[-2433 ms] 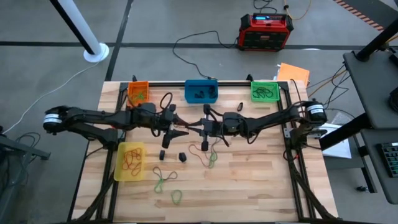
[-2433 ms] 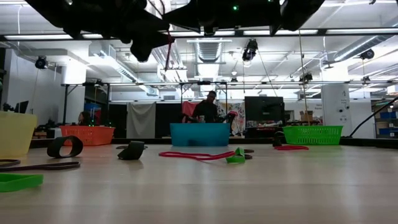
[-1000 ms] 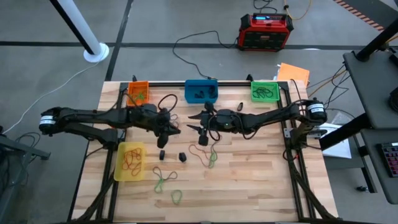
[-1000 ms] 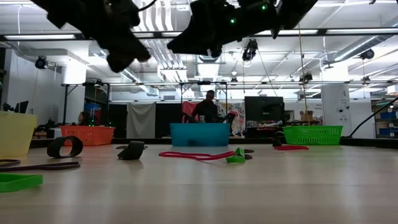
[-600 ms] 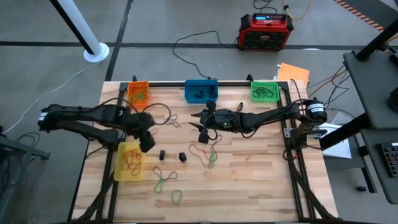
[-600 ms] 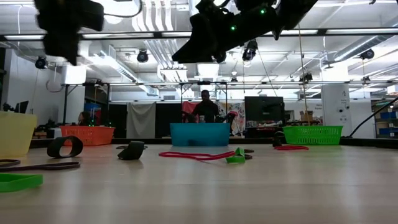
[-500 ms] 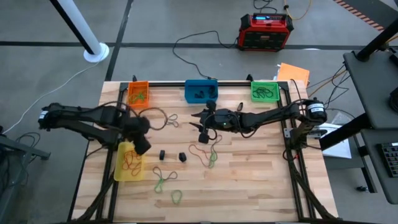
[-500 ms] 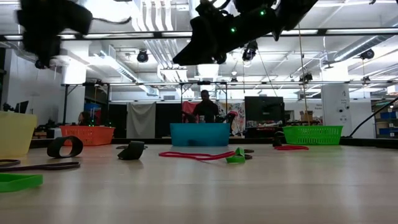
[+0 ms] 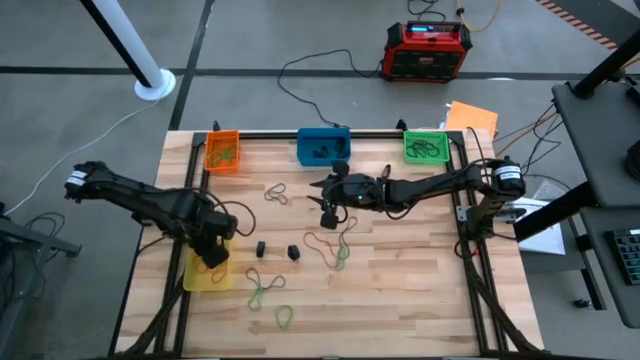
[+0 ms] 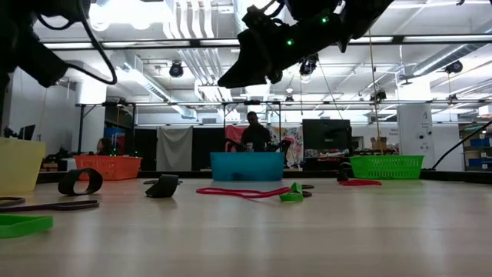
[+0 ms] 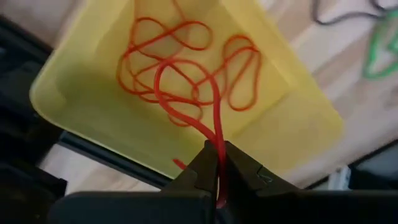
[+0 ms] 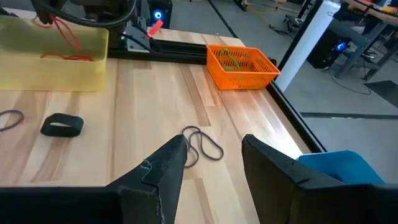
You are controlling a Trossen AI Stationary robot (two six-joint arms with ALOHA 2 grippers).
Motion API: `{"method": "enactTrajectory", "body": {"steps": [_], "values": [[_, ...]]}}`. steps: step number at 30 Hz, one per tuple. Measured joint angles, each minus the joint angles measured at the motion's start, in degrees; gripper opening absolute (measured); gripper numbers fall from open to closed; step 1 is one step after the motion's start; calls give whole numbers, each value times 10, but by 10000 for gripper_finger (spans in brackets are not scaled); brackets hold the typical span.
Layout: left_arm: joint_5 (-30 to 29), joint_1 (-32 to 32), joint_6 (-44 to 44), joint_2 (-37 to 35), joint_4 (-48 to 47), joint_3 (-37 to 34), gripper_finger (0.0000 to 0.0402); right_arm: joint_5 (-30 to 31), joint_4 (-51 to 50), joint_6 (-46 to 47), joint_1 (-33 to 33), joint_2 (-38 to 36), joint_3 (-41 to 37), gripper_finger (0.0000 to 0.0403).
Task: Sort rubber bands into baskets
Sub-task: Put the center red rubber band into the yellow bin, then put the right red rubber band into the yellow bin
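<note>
Wooden table [image 9: 400, 290], red band [image 11: 214, 134] dangling into yellow basket [image 11: 298, 124]

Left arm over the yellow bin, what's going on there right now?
The left gripper is shut on a red rubber band, dangling it above the yellow basket that already holds more red ones. The right gripper hangs open and empty over mid-table. Loose bands lie on the table.

2 dark jointed arms [image 9: 140, 200] — black fingers [image 12: 158, 171], looped cables.
</note>
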Motion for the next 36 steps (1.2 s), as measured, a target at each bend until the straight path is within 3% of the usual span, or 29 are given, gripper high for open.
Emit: {"method": "enactTrajectory", "body": {"steps": [6,17,24,28,32,36], "values": [[-53,0,-4,4,13,27,5,0,-3,3,-1,0,0,158],[-64,0,-9,4,5,36,59,0,-17,7,-1,0,0,160],[-130,0,10,4,20,58,68,0,-77,14,-1,0,0,161],[-223,0,83,4,68,86,66,0,-158,31,-1,0,6,160],[-313,0,216,4,181,98,66,-1,-286,84,-8,-3,38,162],[-340,0,372,11,283,98,66,0,-445,161,-25,-3,69,159]]}}
